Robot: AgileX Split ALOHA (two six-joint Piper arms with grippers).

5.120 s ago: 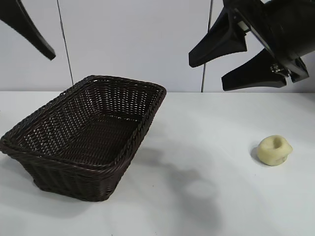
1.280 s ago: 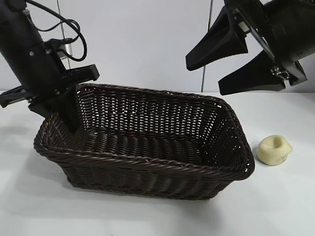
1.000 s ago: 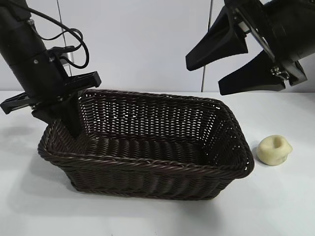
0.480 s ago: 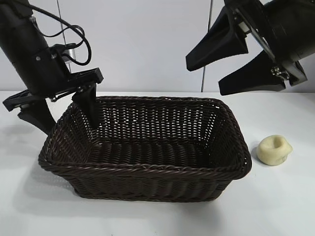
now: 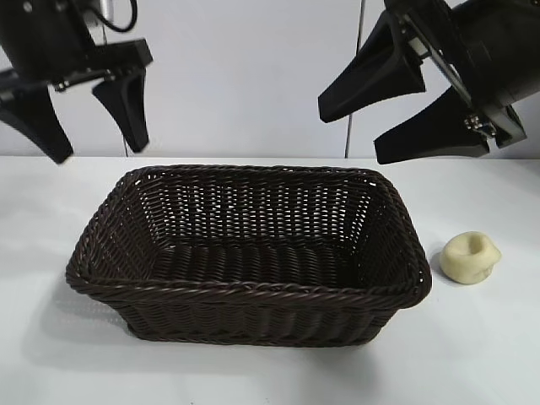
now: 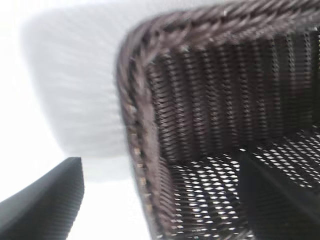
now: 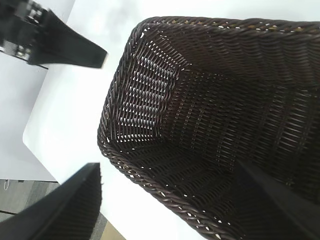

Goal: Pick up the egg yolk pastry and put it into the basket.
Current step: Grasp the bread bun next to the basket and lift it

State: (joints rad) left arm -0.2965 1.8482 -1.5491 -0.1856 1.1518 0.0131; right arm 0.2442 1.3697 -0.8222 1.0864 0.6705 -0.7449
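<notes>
**A:** so what's on the white bench (image 5: pixel 278 371) rn?

**B:** biggest thing is the basket (image 5: pixel 253 291), dark brown woven wicker, rectangular, sloping sides, braided rim. sits mid-bench, nothing inside it.

**A:** and the hands?

**B:** right hand (image 5: pixel 403 108) hangs up high at the right, above the basket's right end, fingers spread wide, holding nothing. left hand (image 5: pixel 89 118) is above the basket's left end, clear of the rim, also spread open and empty.

**A:** pastry?

**B:** egg yolk pastry (image 5: pixel 470 257) is on the bench just right of the basket, not touching it. small pale cream-yellow lump, matte, rounded, with a dimple on top. neither hand touches it.
</notes>
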